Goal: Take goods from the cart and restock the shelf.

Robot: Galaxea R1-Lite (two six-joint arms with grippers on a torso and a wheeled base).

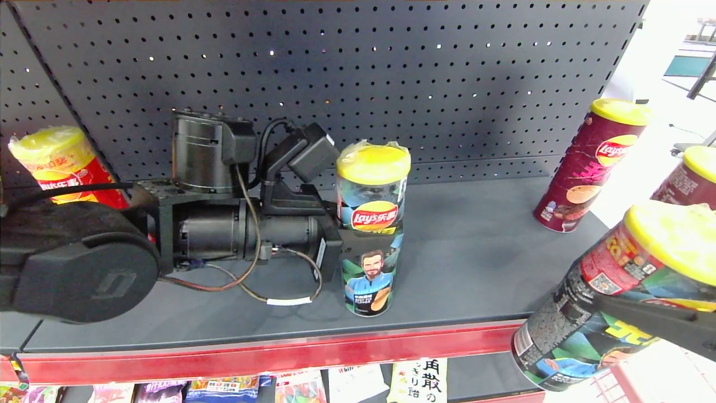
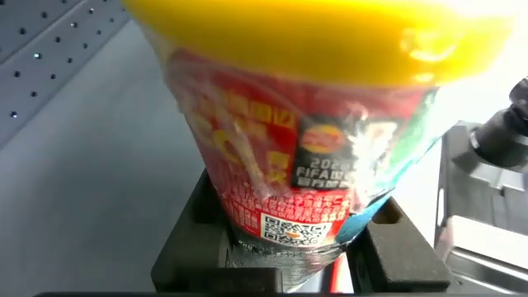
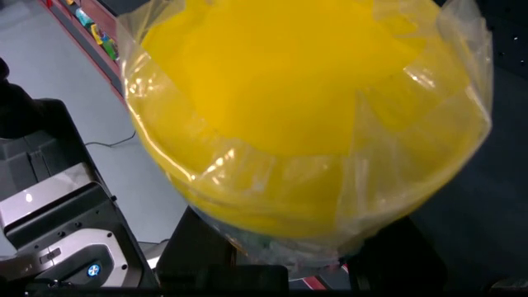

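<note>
The left gripper [image 2: 295, 247] is clamped on the middle of a tall blue-green crisp canister with a yellow plastic lid [image 1: 372, 224]. The canister stands upright mid-way along the grey metal shelf [image 1: 475, 263]. Such a mid-height grip likely keeps it from tipping as it settles.

The right gripper [image 1: 643, 313] is closed around a second yellow-lidded canister [image 1: 609, 280], held tilted just off the shelf's red front edge [image 1: 279, 352] — apparently waiting its turn. A maroon canister [image 1: 587, 168] stands farther right, near the dark pegboard back [image 1: 391, 67].
</note>
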